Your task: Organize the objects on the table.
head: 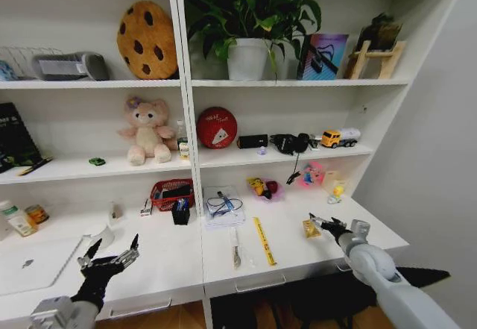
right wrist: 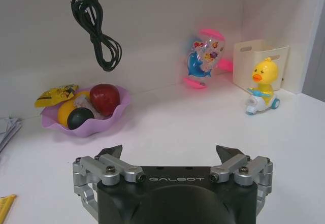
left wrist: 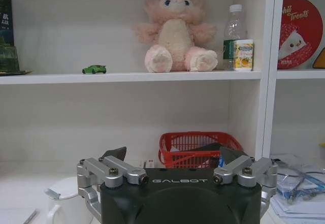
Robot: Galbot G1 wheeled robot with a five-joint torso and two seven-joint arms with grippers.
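Your left gripper (head: 112, 255) hovers above the front edge of the long white desk (head: 179, 258), jaws spread wide and holding nothing; it sits just right of the slim silver laptop (head: 33, 262) lying closed at the desk's left end, probably poised to start on that side's clutter. Your right gripper (head: 322, 223) is likewise wide open and empty, hanging over the desk's right front corner just beside a small yellow packet (head: 310, 228). Both gripper bodies carry the lettering "GALBOT". Between the two, a yellow ruler (head: 263, 241) and a slim grey tool (head: 235, 247) lie near the front edge, loose and unsorted. Toward the back edge stand a red mesh basket (head: 171, 192), a black pen holder (head: 180, 211), a clear plastic bag of cables (head: 223, 206) and a lilac wavy-rimmed dish of toy fruit (right wrist: 85, 113), which look like natural homes for strays. On the shelf above, a round red tin (left wrist: 300, 31) reads "Treats" beside a clear plastic bottle (left wrist: 233, 31).
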